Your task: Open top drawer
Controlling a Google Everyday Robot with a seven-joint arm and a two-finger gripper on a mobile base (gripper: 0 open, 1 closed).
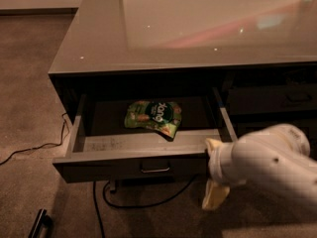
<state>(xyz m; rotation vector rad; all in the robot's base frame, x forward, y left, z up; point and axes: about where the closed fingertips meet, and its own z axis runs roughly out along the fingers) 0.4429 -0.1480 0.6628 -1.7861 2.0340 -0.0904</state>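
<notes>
The top drawer (109, 166) stands pulled well out of the dark cabinet (198, 43), grey floor on show, a green snack bag (153, 117) lying toward the back. In the one camera view, the gripper (213, 175) sits at the right end of the front panel, pale fingers spread apart, one at the panel's top edge, one below it, gripping nothing I can make out. A stiff panel, likely an easy slide; the sure hold is the small loop handle (155, 168) at centre.
</notes>
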